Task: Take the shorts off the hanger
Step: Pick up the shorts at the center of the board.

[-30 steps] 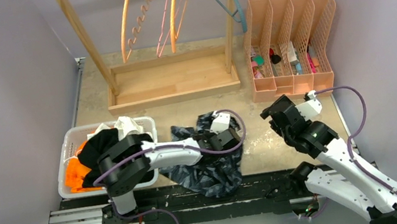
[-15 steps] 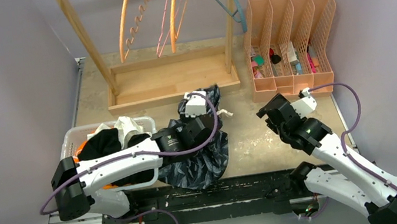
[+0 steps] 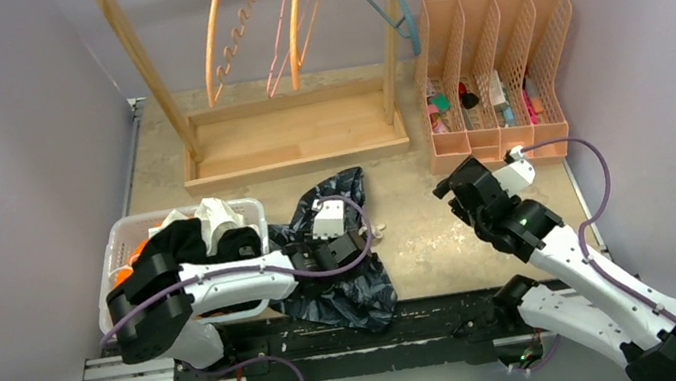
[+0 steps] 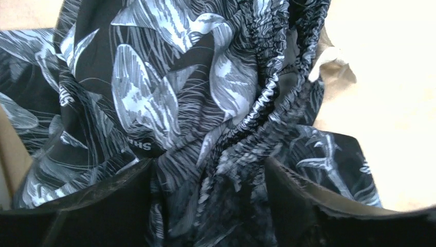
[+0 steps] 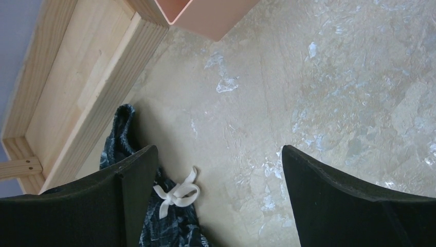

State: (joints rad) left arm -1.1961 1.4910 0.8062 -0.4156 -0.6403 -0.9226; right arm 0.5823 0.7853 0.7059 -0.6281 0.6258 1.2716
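The left claw (image 4: 208, 175) has pulled back toward the near edge and spread its fingers. The camo shorts (image 3: 369, 292) now lie loose between them, heaped on the tabletop (image 3: 421, 234) beside the basket (image 3: 118, 233). The right claw (image 5: 218, 154) hangs wide open, empty.

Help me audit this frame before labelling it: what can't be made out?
Left wrist view: the bottom edge cuts off the left hand; it no longer grips the camo shorts.
Top view: the left arm covers part of the basket, hiding most of the orange shorts.
Top view: contents of the organizer are too small.
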